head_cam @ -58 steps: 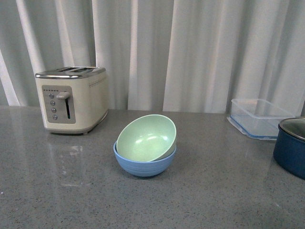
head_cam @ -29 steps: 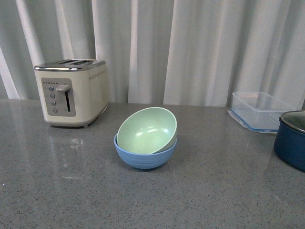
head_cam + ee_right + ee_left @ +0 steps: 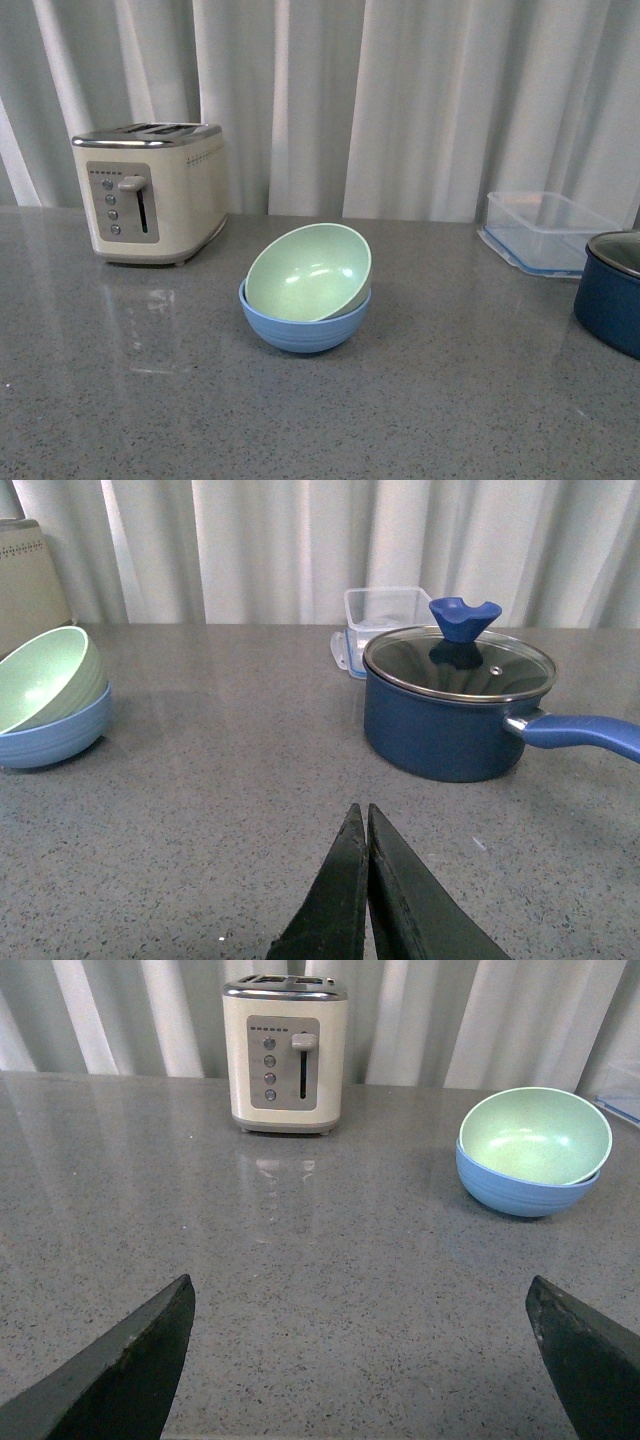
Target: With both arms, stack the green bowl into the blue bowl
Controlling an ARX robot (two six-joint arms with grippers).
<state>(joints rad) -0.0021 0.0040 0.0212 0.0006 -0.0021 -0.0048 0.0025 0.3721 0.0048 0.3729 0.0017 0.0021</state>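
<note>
Nearest us, our left gripper [image 3: 360, 1360] has its jaws wide, our right gripper [image 3: 366, 880] has them pressed together, both empty. Farther out on the surface [image 3: 480, 400], the green bowl [image 3: 308, 272] sits tilted inside the blue bowl [image 3: 303, 327], unmoved since half a second ago, so stacking looks done

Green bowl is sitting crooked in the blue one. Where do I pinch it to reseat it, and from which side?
Pinch the green bowl's raised far-right rim, one finger inside and one outside, coming from above. It tilts toward the camera inside the blue bowl, so that edge likely stands clear while the low near-left edge sits against the blue rim.
</note>
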